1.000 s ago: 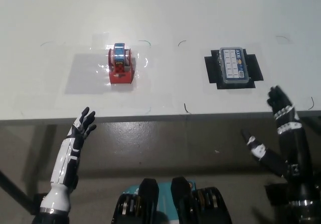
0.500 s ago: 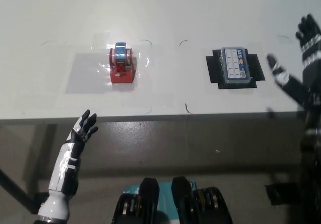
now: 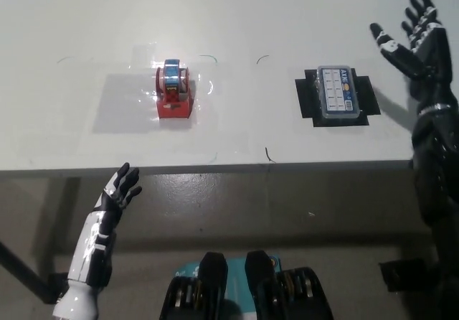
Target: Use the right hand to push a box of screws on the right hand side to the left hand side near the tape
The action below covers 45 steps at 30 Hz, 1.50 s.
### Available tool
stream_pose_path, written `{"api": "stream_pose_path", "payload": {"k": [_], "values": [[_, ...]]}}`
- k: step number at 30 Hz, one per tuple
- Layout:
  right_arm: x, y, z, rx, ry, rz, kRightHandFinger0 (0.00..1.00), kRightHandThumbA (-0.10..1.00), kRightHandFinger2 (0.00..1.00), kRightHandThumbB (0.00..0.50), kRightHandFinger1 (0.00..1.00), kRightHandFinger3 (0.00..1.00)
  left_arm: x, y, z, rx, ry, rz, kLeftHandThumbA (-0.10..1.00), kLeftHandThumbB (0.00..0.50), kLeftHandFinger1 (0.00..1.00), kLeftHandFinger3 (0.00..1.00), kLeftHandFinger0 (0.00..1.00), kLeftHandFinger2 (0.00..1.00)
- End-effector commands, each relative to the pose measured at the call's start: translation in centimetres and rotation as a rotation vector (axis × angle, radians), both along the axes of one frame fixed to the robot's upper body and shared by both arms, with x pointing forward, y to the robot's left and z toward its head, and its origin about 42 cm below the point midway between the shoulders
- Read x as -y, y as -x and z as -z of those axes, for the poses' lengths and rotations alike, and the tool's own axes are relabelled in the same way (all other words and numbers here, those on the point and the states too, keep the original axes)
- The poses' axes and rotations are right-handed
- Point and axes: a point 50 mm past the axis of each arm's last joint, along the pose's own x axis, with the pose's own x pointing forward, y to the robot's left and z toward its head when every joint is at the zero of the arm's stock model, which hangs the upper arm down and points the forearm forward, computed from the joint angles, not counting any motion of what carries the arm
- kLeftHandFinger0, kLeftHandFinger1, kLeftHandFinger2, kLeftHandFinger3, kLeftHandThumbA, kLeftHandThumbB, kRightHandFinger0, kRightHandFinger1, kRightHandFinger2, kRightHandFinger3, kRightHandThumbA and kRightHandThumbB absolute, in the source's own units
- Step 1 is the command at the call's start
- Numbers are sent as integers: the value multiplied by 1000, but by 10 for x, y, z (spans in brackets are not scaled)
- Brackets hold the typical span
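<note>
Low at the near edge of the counter [image 3: 237, 19], the white left hand [image 3: 118, 191] rests off the surface, fingers spread and holding nothing. Above it on the counter, a red tape dispenser [image 3: 173, 92] stands on a clear sheet, its blue-and-grey roll on top. Well to its right, the box of screws [image 3: 336, 95] (a clear-lidded case showing rows of compartments) lies on a black mat [image 3: 360, 108], its long axis running away from the robot, so a long flank faces each side. Farther right, the black right hand [image 3: 412, 40] hovers above the counter, fingers splayed wide and empty, apart from the box and beyond its far right corner. The box therefore lies to the left of those fingers and nearer the robot, directly between them and the tape. The right hand is plainly the closer of the two; a leftward push would likely call for it to drop beside the box's right flank first.
</note>
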Motion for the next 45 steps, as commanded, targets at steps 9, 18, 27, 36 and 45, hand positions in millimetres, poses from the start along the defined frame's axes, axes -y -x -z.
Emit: {"api": "stream_pose_path", "payload": {"k": [9,18,27,36,45], "values": [[-8,-32,-15,-105,-93,-14,1000,981,1000,81,1000,1000,3,4,-13,40,9,13,1000,136,1000,1000,1000,1000],[-13,-24,16,-210,-65,-14,1000,1000,1000,115,1000,1000,1,3,-17,58,10,18,1000,130,1000,1000,1000,1000],[-27,-14,41,-247,-98,-39,1000,1000,1000,151,1000,1000,0,-1,-19,59,4,22,1000,131,1000,1000,1000,1000],[-59,-7,50,-185,-109,-94,1000,1000,1000,171,1000,1000,-2,-1,-18,48,6,20,1000,136,1000,1000,1000,1000],[-95,-1,51,-138,-177,-97,1000,1000,1000,215,1000,1000,-4,-3,-19,51,-5,19,1000,134,1000,1000,1000,1000]]}}
